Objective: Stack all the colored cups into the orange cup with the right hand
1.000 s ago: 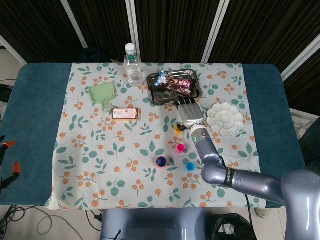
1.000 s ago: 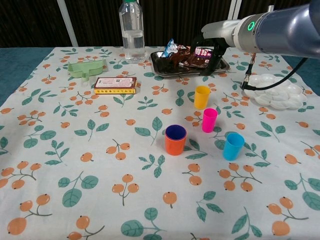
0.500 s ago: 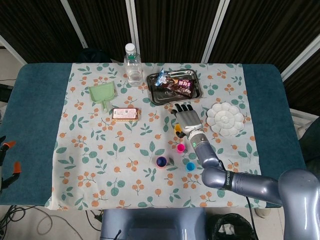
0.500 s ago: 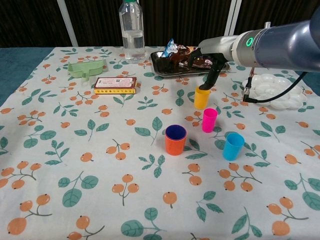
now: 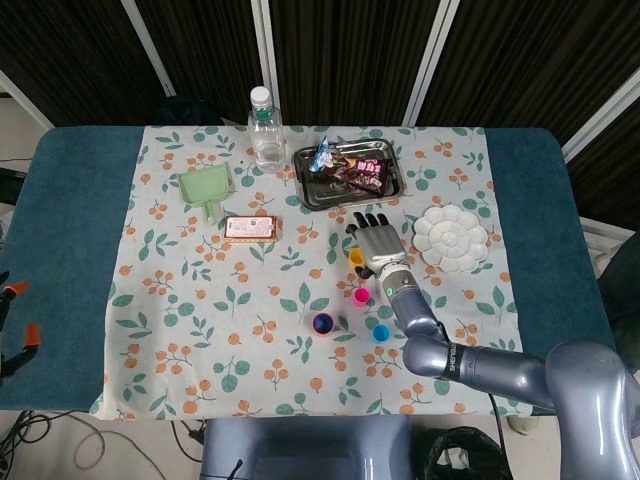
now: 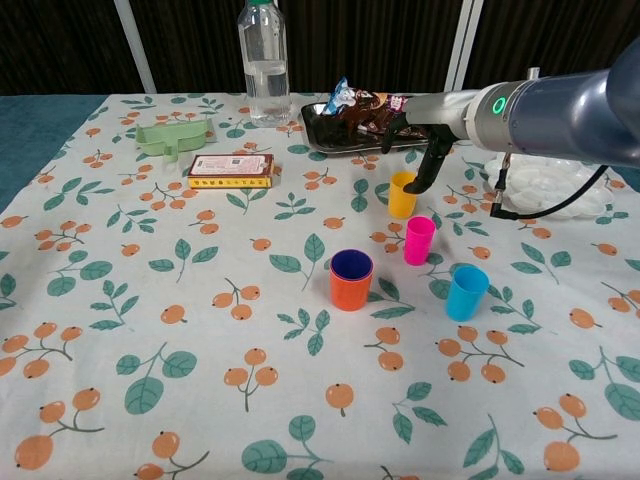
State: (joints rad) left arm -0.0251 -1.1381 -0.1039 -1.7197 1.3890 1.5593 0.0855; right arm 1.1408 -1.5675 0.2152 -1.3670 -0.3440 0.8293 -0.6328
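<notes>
One second on, I've dropped my right hand (image 6: 425, 150) from above the tray (image 6: 318, 128) onto the yellow cup (image 6: 402, 194), fingers apart around its rim, no grip yet, orange cup (image 6: 351, 279) waiting nearby.

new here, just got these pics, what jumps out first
The right hand reaches down over the yellow cup mid-table, fingers apart. Nearby stand the pink cup, blue cup and orange cup, the last with a dark blue cup inside it.

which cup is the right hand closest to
The yellow cup: the right hand has fingers at its rim, while the pink, blue and orange cups stand nearer the camera, untouched.
</notes>
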